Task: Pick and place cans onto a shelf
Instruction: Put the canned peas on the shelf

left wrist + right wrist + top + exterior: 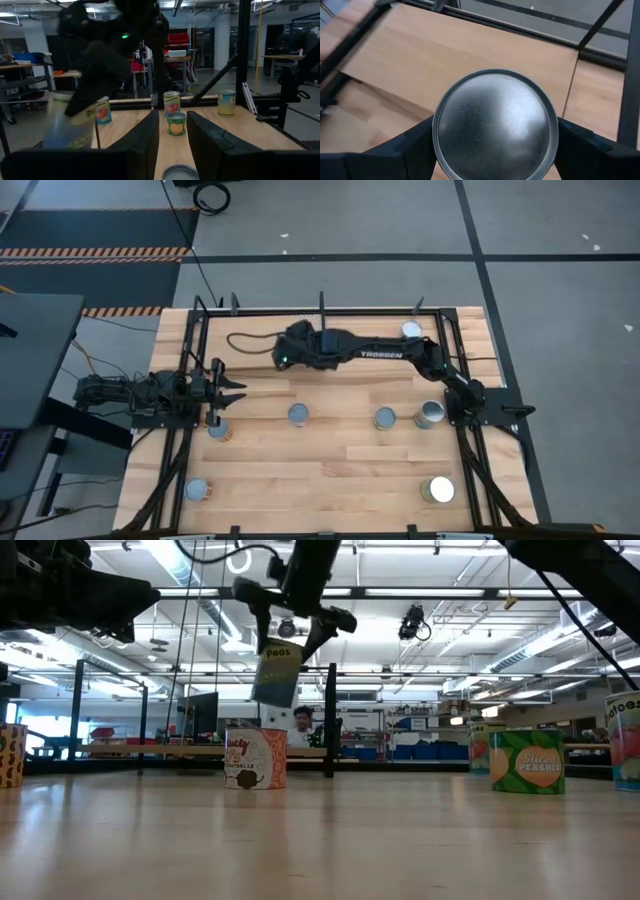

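We've got the right gripper (495, 150) clamped around a can (495, 122) held up over the shelf (250, 345), left gripper (232, 390) open by the left edge, and we reckon these rigid, slick, lightish tins want gripping mid-body across the label.

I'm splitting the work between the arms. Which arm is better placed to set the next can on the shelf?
Right. The right gripper already clamps a can, lifted clear of the table over the shelf. The left gripper is open and empty above another can.
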